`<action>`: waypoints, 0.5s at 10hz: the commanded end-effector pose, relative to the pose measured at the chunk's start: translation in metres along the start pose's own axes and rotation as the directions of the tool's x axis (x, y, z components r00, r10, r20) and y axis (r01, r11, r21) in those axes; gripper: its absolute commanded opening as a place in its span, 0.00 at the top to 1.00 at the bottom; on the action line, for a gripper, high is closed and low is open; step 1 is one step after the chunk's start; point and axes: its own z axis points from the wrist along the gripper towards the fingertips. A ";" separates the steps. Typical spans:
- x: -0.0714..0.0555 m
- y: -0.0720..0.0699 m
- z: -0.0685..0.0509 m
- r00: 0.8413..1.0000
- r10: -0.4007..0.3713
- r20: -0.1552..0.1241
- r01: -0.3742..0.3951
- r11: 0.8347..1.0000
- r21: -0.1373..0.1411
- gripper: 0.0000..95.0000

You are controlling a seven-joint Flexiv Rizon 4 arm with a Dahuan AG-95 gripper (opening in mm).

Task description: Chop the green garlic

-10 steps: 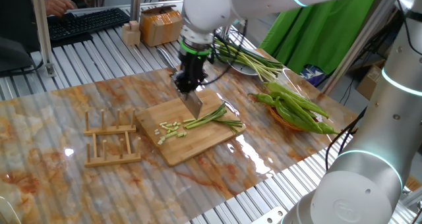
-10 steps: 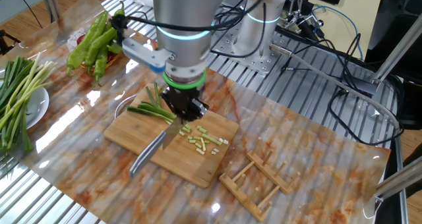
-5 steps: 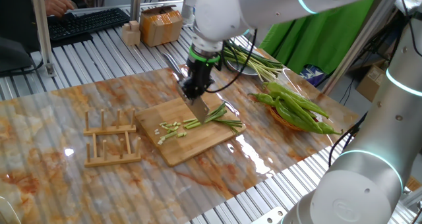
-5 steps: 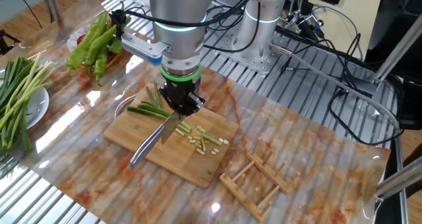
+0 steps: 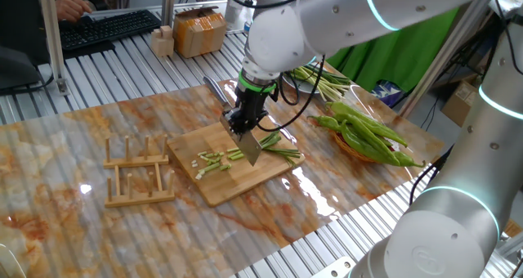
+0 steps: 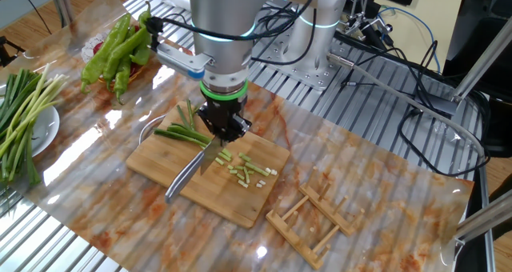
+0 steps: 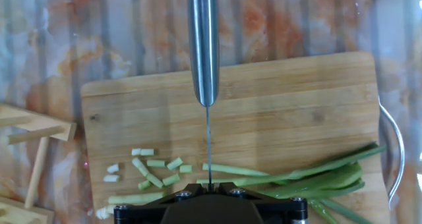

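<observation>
Two fixed views, hand [image 5: 244, 131] clenched on knife [image 6: 186, 177], blade on green garlic [image 7: 290, 178], no readable writing.

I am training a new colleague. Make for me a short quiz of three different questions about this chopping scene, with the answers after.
1. True or false: the gripper is shut on the knife.
2. Where do the cut bits of green garlic lie?
A. on the cutting board
B. in the wooden rack
C. among the green peppers
3. Fill in: in the hand view, the blade's edge crosses the stalks, with the cut bits on its ____ side.

Key: 1 true; 2 A; 3 left.
</observation>
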 end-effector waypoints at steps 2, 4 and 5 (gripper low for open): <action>0.003 0.000 0.007 1.000 0.002 0.004 -0.002 1.000 0.000 1.00; 0.004 -0.001 0.011 1.000 0.006 0.011 -0.006 1.000 0.000 1.00; 0.004 -0.001 0.013 1.000 0.006 0.011 -0.006 1.000 0.000 1.00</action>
